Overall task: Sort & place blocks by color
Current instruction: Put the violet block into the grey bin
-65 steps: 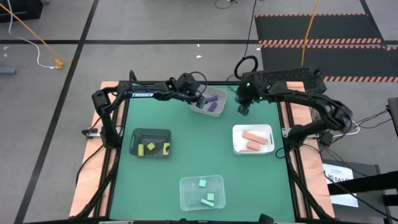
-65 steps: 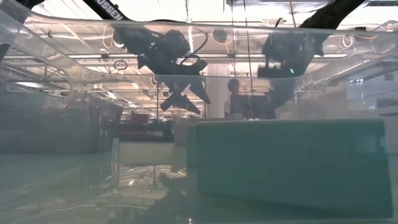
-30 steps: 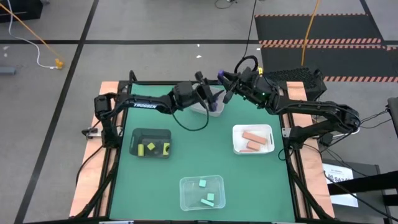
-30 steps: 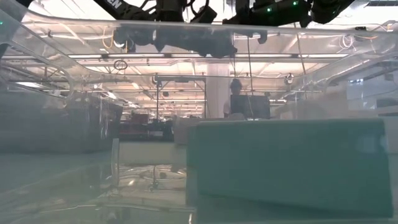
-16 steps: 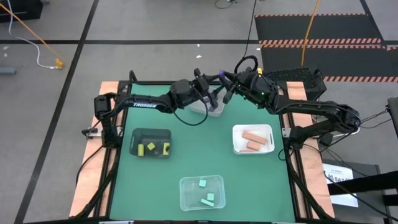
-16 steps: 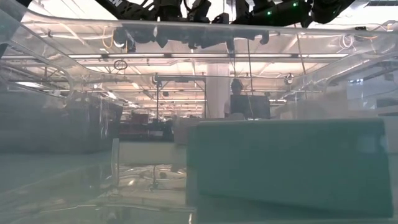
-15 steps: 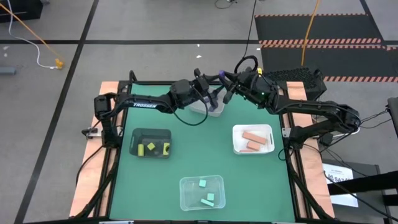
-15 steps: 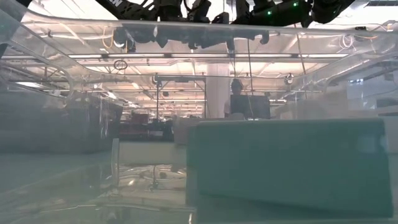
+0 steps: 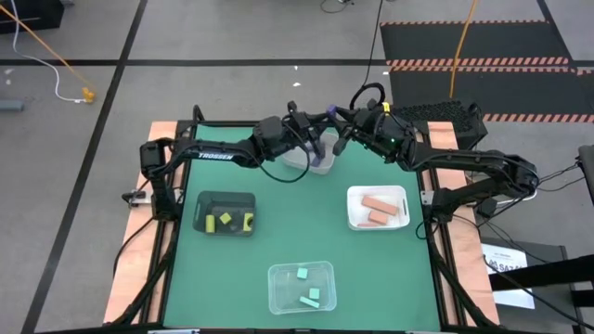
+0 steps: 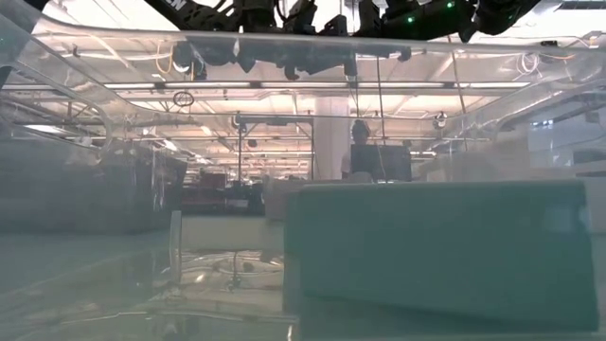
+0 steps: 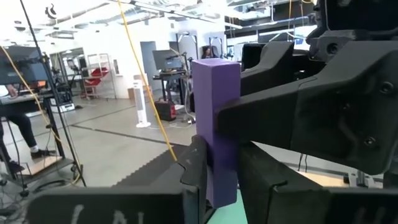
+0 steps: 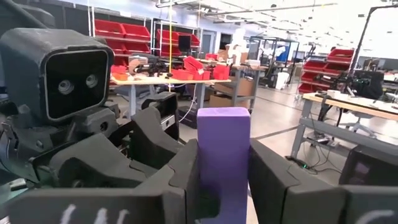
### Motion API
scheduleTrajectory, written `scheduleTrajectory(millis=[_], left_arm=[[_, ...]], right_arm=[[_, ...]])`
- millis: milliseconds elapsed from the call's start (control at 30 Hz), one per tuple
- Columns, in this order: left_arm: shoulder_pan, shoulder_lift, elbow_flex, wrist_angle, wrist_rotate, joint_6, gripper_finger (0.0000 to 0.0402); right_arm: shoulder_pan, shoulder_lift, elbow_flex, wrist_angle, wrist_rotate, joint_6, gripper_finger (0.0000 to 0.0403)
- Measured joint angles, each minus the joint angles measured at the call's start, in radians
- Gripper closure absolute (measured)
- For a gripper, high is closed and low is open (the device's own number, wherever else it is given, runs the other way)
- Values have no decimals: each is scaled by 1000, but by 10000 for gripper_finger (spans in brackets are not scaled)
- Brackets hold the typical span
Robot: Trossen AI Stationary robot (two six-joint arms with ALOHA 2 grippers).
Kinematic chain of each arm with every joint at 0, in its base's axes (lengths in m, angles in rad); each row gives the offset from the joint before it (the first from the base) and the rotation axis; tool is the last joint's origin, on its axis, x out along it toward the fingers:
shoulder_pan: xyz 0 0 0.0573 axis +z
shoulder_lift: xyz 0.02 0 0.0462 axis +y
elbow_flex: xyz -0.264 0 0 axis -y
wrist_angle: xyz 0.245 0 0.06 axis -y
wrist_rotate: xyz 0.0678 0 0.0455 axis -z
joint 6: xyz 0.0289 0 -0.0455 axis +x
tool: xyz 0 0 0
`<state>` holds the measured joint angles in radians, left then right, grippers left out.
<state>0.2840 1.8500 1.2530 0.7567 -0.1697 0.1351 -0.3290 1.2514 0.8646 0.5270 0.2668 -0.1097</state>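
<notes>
Mid-handover above grey tray (image 9: 316,160): left gripper (image 11: 217,177) and right gripper (image 12: 219,180) both clamped on one purple bar (image 11: 216,118). Next, probably: one jaw release, then placement with purples.

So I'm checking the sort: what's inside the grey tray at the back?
Only a sliver of purple shows in the grey tray. The left gripper and right gripper meet above it, both clamped on one purple block, and cover most of its inside.

Overhead looks down; both wrist cameras closely share purple block (image 11: 216,124)
</notes>
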Motion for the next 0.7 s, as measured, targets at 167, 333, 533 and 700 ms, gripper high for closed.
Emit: scheduleTrajectory(millis=[167,333,533,700], left_arm=[[0,0,0,-3,1,-19,341],[3,0,0,-7,34,-21,336],[2,0,2,-6,53,-19,348],[5,0,2,-13,47,-6,348]], right_arm=[[1,0,0,-7,-3,13,300],[5,-3,0,-11,21,16,251],[3,-61,0,-72,48,-5,193],[1,-133,0,-132,86,-7,172]])
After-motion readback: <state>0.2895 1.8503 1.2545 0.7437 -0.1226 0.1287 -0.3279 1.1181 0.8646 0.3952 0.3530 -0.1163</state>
